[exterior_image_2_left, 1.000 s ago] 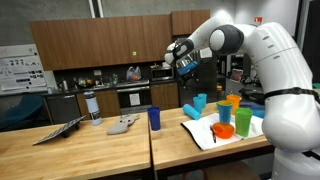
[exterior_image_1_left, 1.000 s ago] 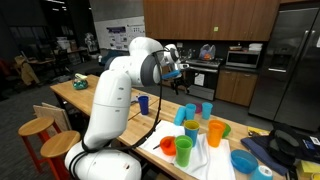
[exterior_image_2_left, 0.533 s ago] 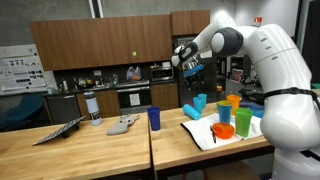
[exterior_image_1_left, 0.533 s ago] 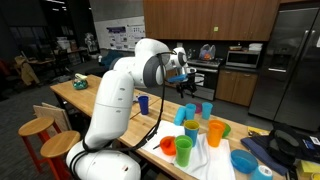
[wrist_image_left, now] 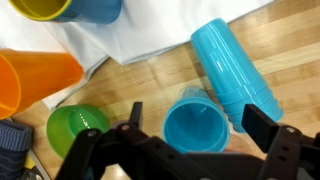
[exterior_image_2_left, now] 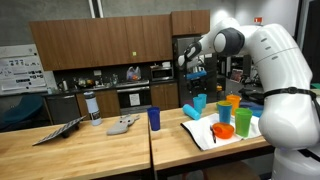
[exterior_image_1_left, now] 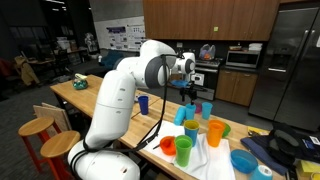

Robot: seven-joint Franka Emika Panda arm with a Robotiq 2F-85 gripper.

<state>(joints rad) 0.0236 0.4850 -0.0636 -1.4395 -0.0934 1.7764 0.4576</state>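
Observation:
My gripper (wrist_image_left: pixel 200 118) is open and empty, hanging above a cluster of plastic cups beside a white cloth (wrist_image_left: pixel 150 40). Seen from the wrist, an upright light-blue cup (wrist_image_left: pixel 195 125) stands straight below, between the two fingers and well under them. Beside it a second light-blue cup (wrist_image_left: pixel 235 70) lies on its side. A green cup (wrist_image_left: pixel 75 125) and an orange cup (wrist_image_left: pixel 35 80) stand to the left. In both exterior views the gripper (exterior_image_1_left: pixel 189 88) (exterior_image_2_left: pixel 197 71) hovers above the light-blue cups (exterior_image_1_left: pixel 186 114) (exterior_image_2_left: pixel 198 103), touching nothing.
A dark blue cup (exterior_image_2_left: pixel 154 118) stands apart on the wooden table (exterior_image_2_left: pixel 100 150). An orange cup (exterior_image_1_left: pixel 216 131), a green cup (exterior_image_1_left: pixel 184 150) and an orange bowl (exterior_image_1_left: pixel 244 160) crowd the cloth. Dark fabric (exterior_image_1_left: pixel 285 148) lies at the table end. Stools (exterior_image_1_left: pixel 35 128) stand beside it.
The arm has lowered the open gripper toward the cup cluster, and it now sits above the light-blue cups. No cup has moved.

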